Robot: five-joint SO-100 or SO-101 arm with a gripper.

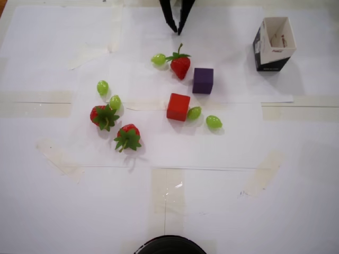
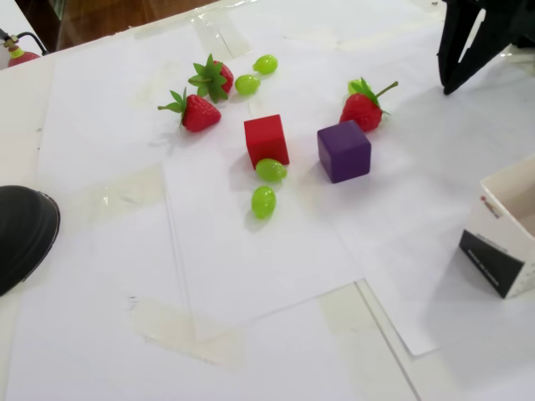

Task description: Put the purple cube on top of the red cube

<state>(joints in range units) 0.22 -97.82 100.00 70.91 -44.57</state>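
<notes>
- The gripper (image 1: 177,29) enters the overhead view from the top edge, near the middle; its two black fingers taper downward and their tips stand close together, a narrow gap showing between them; it holds nothing
- In the fixed view the gripper (image 2: 451,83) sits in the upper right corner, dark and partly cut off by the frame edge; a pale wedge shows between its fingers there too
- The purple cube (image 1: 203,80) lies on the white paper below and a little right of the fingertips in the overhead view, well apart from them; in the fixed view the purple cube (image 2: 343,150) lies lower left of the gripper, not touching it
- The red cube (image 1: 178,107) rests lower left of the purple one in the overhead view, near it but apart; in the fixed view the red cube (image 2: 266,140) stands to the left of the purple one
- A green grape (image 1: 194,112) touches the red cube's right side in the overhead view; another grape (image 1: 213,121) lies just beyond it
- A strawberry (image 1: 180,65) lies just left of the purple cube, between it and the gripper
- An open carton (image 1: 273,44) stands at the upper right of the overhead view
</notes>
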